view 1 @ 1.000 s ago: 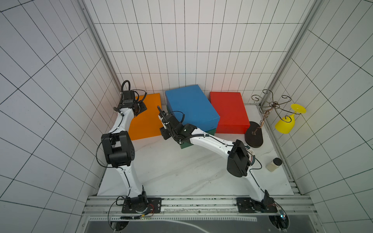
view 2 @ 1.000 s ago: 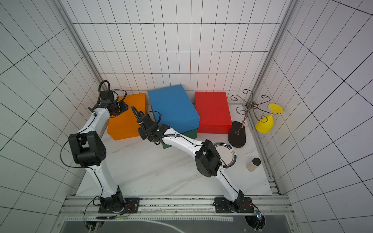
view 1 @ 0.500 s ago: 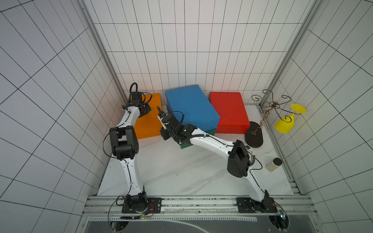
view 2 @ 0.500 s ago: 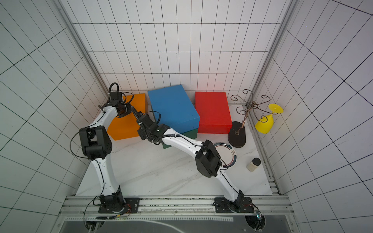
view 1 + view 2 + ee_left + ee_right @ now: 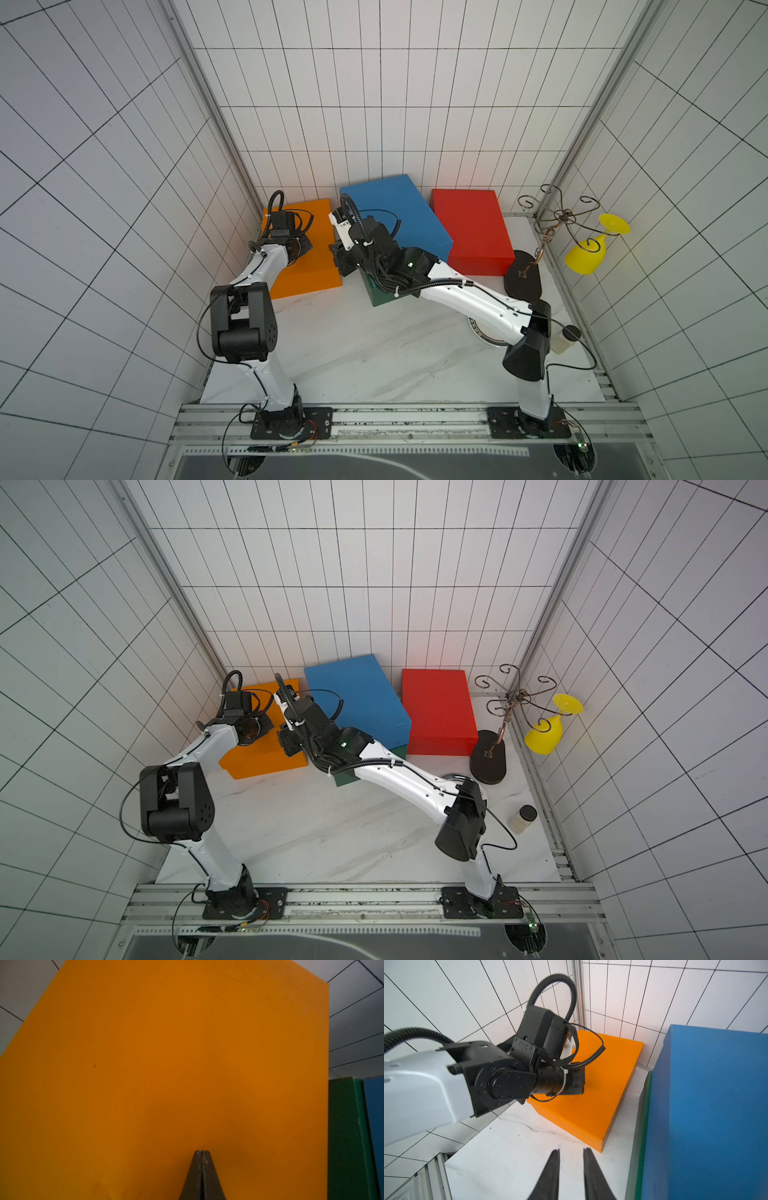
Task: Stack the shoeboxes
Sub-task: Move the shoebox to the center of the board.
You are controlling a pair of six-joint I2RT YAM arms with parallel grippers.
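Left claw (image 5: 202, 1152) pinched together over orange shoebox (image 5: 166, 1064), right claw (image 5: 571, 1150) slightly apart, empty — a shove could ram green shoebox (image 5: 377, 293) at three o'clock.

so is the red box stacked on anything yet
No, the red box sits alone on the table, beside the blue box atop the green box.

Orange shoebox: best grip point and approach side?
Likely the near short end of the orange shoebox, approached from the front over the table: it lies flat, its lid looks too broad to span, and its far end is near the back wall. The left end effector is shut; open first.
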